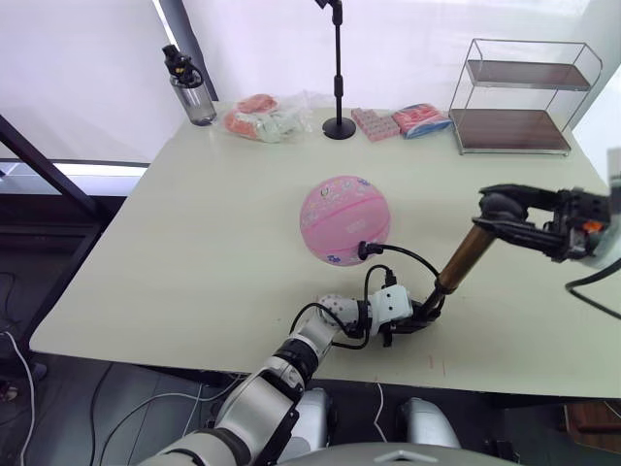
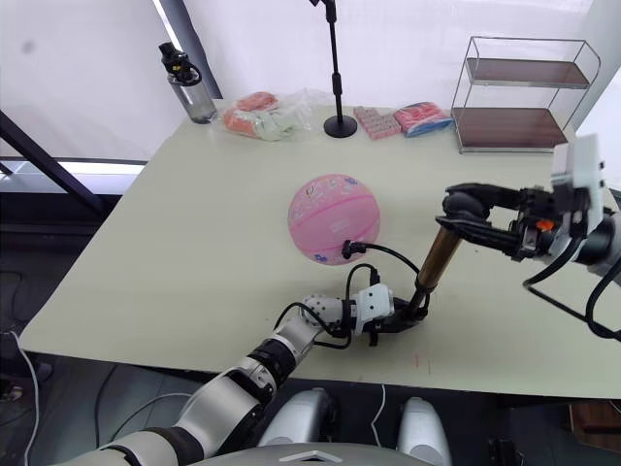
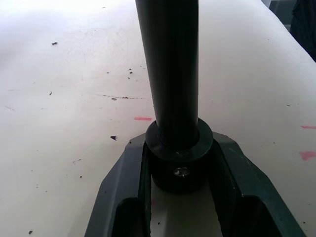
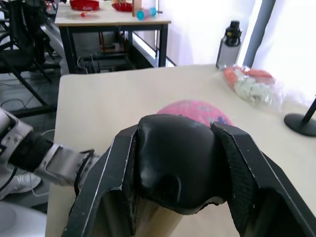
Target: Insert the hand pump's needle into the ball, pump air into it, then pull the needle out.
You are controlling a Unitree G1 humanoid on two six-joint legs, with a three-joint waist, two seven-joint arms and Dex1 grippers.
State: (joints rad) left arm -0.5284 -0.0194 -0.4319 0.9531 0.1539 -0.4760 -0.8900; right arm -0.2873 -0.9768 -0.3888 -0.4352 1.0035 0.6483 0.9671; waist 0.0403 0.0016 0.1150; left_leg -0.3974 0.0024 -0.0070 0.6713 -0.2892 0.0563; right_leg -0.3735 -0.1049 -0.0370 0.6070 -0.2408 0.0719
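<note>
Left claw [image 1: 415,320] clamps hand pump [image 1: 462,258] base; right claw [image 1: 505,216] grips its handle.

No readable text, brand or number is showing anywhere. The pink ball [image 1: 345,220] is carrying small printed pictures, too small to make out, and the packets behind it are showing no legible wording.

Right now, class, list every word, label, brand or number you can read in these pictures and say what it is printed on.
No text can be read anywhere.
Pink ball: printed markings on its surface, too small and blurred to read.
Packets at the far edge of the table: patterned wrappers, no legible words.
Water bottle: no readable label.
Hand pump: no visible brand or number.
</note>
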